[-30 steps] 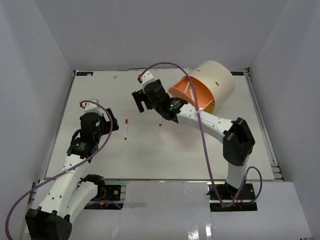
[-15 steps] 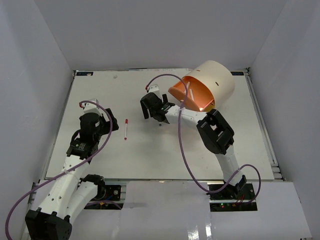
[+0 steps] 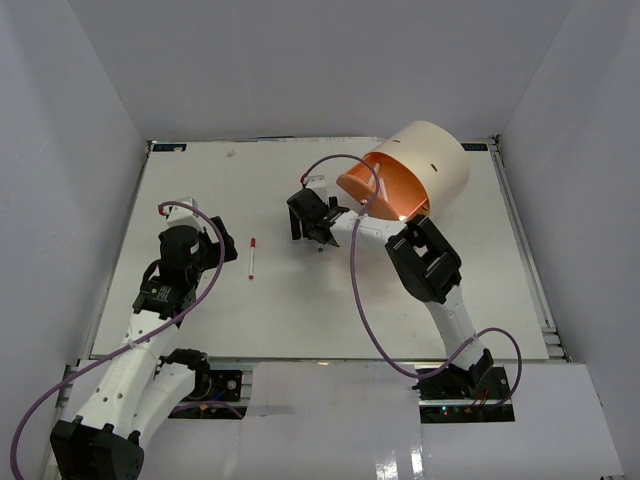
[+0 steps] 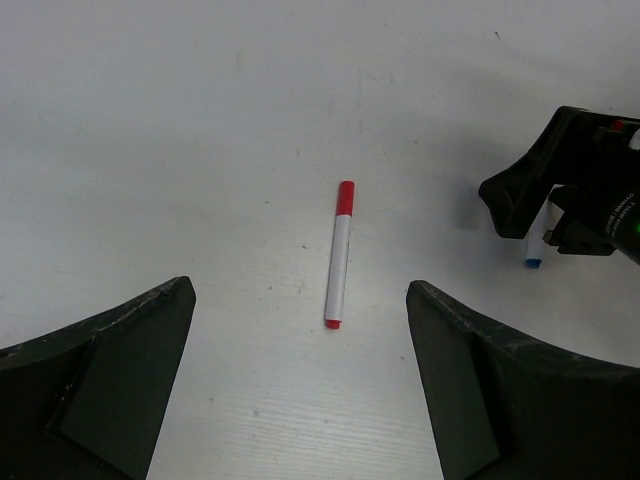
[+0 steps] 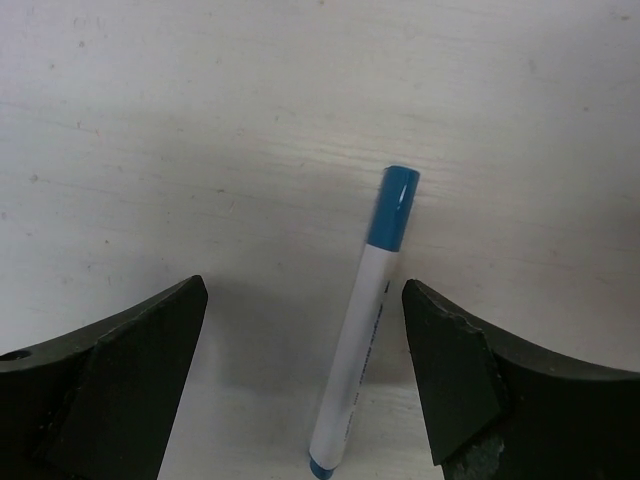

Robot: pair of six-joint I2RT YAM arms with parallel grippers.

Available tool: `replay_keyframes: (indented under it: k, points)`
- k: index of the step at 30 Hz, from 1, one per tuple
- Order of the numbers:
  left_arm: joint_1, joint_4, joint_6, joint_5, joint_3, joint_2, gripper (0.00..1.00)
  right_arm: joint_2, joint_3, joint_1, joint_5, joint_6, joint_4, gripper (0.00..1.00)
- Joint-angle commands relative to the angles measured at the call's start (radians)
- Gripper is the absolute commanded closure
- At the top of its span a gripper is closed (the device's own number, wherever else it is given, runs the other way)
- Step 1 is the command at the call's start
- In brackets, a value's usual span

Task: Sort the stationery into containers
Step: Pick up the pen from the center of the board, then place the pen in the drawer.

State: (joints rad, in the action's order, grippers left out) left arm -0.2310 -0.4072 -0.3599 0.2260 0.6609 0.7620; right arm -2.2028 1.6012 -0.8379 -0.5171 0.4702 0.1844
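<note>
- Step in hand (judged): pick-up of one marker by the right arm; sorting is near its end, with only two loose items visible on the table (image 3: 200,190).
- Right pincer (image 5: 303,290): released, jaws apart and low over the table, straddling the blue-capped marker (image 5: 365,340) without touching it.
- Blue-capped marker: slim white barrel, teal-blue cap at the far end and a blue tip at the near end, lying flat and slightly slanted, closer to the right jaw. It sits mid-table, just left of the organiser.
- Next move (judged): clench on the barrel, lift, and carry right to the open orange drawer (image 3: 385,190).
- Cream cylindrical organiser (image 3: 440,160): far right of the table, orange drawer pulled out.
- Left pincer (image 4: 300,288): released, empty, hovering near the left side.
- Red-capped marker (image 4: 339,255): white barrel, red ends, flat on the table left of centre, just beyond the left pincer; not yet sorted.
</note>
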Motion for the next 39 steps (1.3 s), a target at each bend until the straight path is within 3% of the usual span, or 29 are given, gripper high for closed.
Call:
replay_keyframes:
  k: [1,9,16,22,28,32,39]
  points:
    - [0.004,0.013,-0.001,-0.004,-0.004,-0.016,0.02,-0.014,0.0,-0.003,0.061,0.054,-0.003,0.17]
    - [0.004,0.013,0.001,-0.004,-0.004,-0.018,0.02,-0.017,-0.038,-0.026,0.141,0.042,0.0,0.36]
    - [0.002,0.011,0.001,0.001,-0.007,-0.02,0.02,0.026,-0.093,-0.096,0.173,-0.047,0.0,0.71]
    - [0.004,0.011,-0.001,0.009,-0.007,-0.021,0.02,0.156,-0.159,-0.139,0.219,-0.169,0.009,0.91]
    - [0.004,0.013,0.001,0.007,-0.009,-0.015,0.02,0.391,-0.142,-0.142,0.206,-0.369,0.09,0.91]
    - [0.004,0.011,0.001,0.006,-0.007,-0.009,0.02,0.569,-0.098,-0.13,0.106,-0.62,0.147,0.9]
    - [0.004,0.011,0.003,0.001,-0.006,-0.003,0.02,0.73,-0.058,0.032,0.097,-0.809,0.177,0.85]
